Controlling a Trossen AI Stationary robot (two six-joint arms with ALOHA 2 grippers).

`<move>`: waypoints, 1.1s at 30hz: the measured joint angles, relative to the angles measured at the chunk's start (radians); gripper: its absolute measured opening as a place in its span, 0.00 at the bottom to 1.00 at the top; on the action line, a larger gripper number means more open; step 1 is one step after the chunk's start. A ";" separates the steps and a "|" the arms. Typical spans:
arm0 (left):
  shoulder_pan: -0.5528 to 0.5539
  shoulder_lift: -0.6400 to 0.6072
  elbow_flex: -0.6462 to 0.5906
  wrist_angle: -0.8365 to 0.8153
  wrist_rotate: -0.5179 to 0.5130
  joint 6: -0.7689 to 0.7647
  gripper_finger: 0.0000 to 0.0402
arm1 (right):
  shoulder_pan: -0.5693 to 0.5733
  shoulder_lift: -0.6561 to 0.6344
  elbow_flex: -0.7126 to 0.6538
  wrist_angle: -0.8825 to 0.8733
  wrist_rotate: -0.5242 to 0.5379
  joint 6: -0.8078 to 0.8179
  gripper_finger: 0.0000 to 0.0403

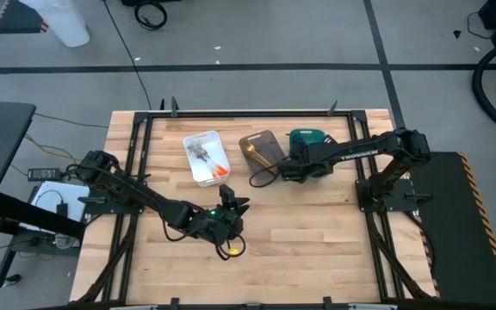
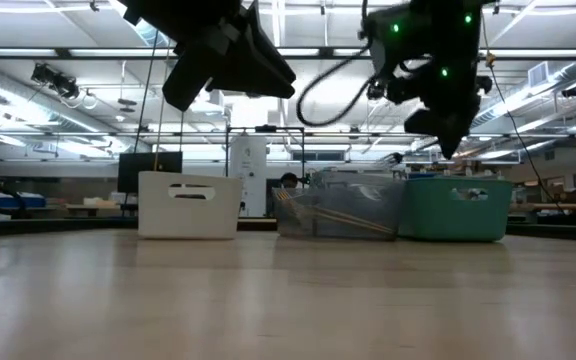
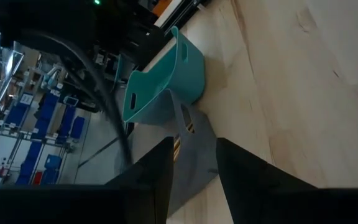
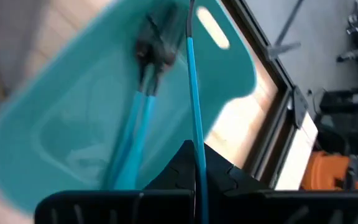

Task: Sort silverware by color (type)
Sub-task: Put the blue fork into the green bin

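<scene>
The right gripper [image 4: 194,177] is clamped on a blue-handled utensil [image 4: 193,93] and hangs directly over the teal bin [image 1: 310,138] at the far right of the table. The handle runs lengthwise straight out from between the fingers, its head pointing down into the bin, so the coming move is probably nothing more than a release. The right wrist view shows two more blue-handled pieces [image 4: 138,118] already lying in that bin, roughly parallel to the held one; the high view hides them under the arm.

The left gripper [image 1: 229,202] hovers over the near middle of the table with its fingers parted and nothing between them.

The white bin [image 1: 205,157] at far left holds orange-handled silverware [image 1: 216,165]. The grey bin [image 1: 261,148] between the others holds slim gold pieces [image 2: 333,218], seen best through its wall in the low view.
</scene>
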 joint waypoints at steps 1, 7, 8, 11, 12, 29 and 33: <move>0.000 0.000 0.000 -0.001 0.000 0.000 0.32 | -0.009 -0.001 -0.014 0.000 0.000 0.005 0.02; 0.000 0.000 0.000 -0.004 -0.001 0.001 0.32 | -0.072 -0.001 -0.113 0.043 -0.001 0.006 0.02; 0.000 0.000 0.000 -0.004 -0.001 0.001 0.32 | -0.083 -0.001 -0.126 0.059 -0.001 -0.001 0.02; 0.000 0.000 0.000 -0.003 0.000 0.001 0.32 | -0.119 -0.001 -0.159 0.121 -0.006 -0.037 0.02; 0.000 0.000 0.000 -0.003 -0.001 0.001 0.32 | -0.131 -0.001 -0.168 0.146 -0.012 -0.056 0.02; 0.000 0.000 -0.001 -0.028 -0.001 0.002 0.32 | -0.239 -0.042 -0.274 0.364 -0.093 -0.151 0.08; 0.000 0.000 -0.001 -0.028 -0.001 0.002 0.32 | -0.239 -0.063 -0.274 0.376 -0.111 -0.152 0.11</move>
